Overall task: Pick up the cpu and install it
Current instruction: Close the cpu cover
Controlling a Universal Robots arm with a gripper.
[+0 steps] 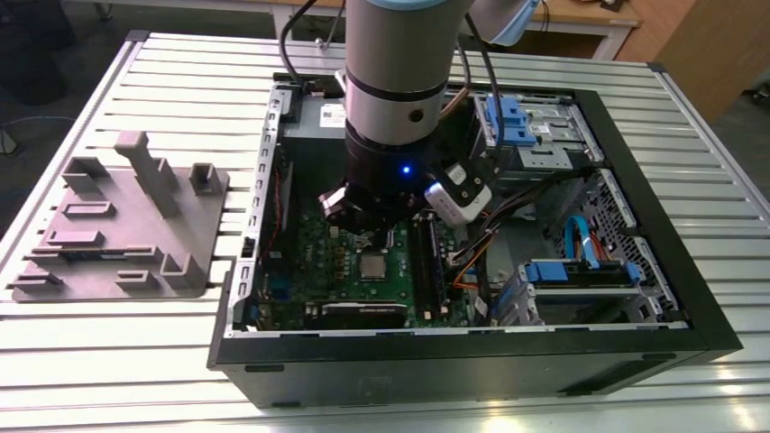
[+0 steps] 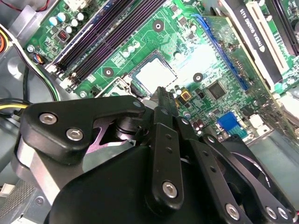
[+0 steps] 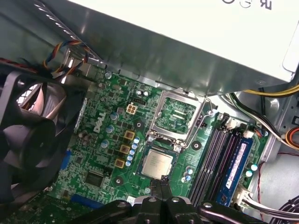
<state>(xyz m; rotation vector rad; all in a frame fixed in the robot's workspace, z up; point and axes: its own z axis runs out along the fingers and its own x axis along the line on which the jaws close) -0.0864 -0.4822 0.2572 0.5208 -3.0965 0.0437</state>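
Note:
The cpu (image 3: 157, 163), a small square chip with a silvery top, lies flat in its socket on the green motherboard (image 3: 100, 140). In the exterior view the cpu (image 1: 373, 266) sits mid-board, just below the arm's wrist (image 1: 391, 117). The socket's metal retention frame (image 3: 180, 114) stands flipped open beside the chip. My gripper (image 3: 161, 183) hangs right above the chip's edge, its two black fingers pressed together with nothing between them. In the second wrist view the gripper (image 2: 161, 93) points at the pale cpu (image 2: 152, 74).
The black computer case (image 1: 481, 361) lies open on a slatted metal table (image 1: 180, 81). Memory sticks (image 3: 219, 154) run alongside the socket, a black fan (image 3: 32, 126) sits at the board's other side, and loose cables (image 3: 275, 91) are near. A grey fixture plate (image 1: 121, 225) rests at the exterior view's left.

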